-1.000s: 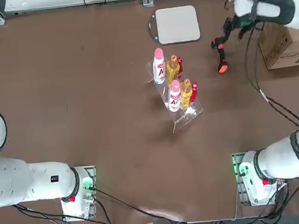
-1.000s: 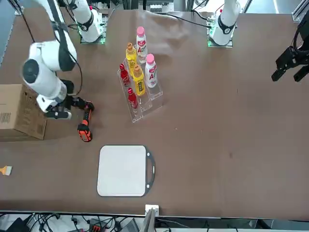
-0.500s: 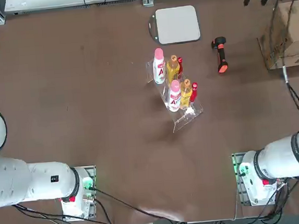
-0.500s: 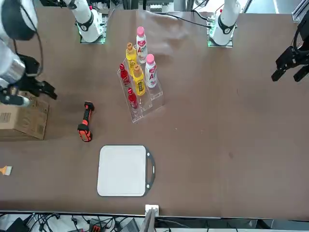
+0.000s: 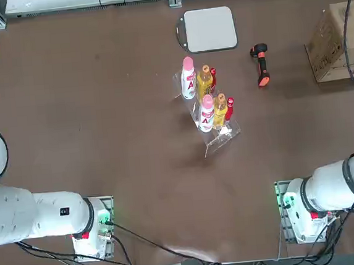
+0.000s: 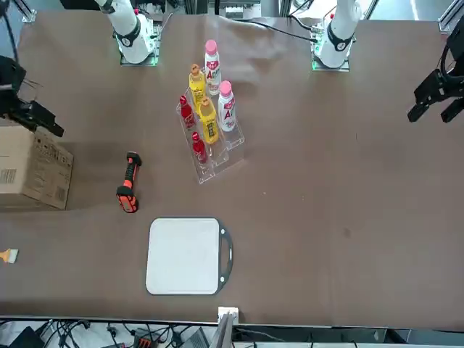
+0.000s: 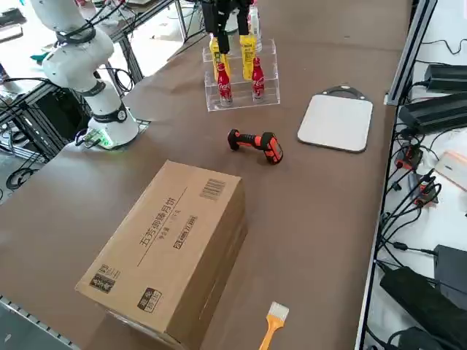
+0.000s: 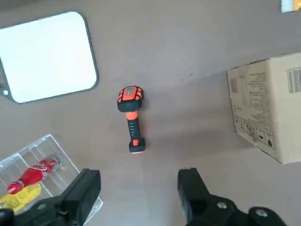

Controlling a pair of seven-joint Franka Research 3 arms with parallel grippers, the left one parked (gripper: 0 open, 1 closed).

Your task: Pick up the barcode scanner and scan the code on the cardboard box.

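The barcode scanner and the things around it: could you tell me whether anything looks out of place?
The barcode scanner lies on its side on the table, untouched, while the right hand hangs open high above it, holding nothing. The cardboard box sits square; nothing is spilled.

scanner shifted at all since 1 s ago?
No. In the front view the barcode scanner lies at the same spot between the cardboard box and the bottle rack; the right gripper has lifted away, open.

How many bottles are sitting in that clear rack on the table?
6, in two rows of the clear rack: pink-capped bottles, yellow bottles, small red bottles.
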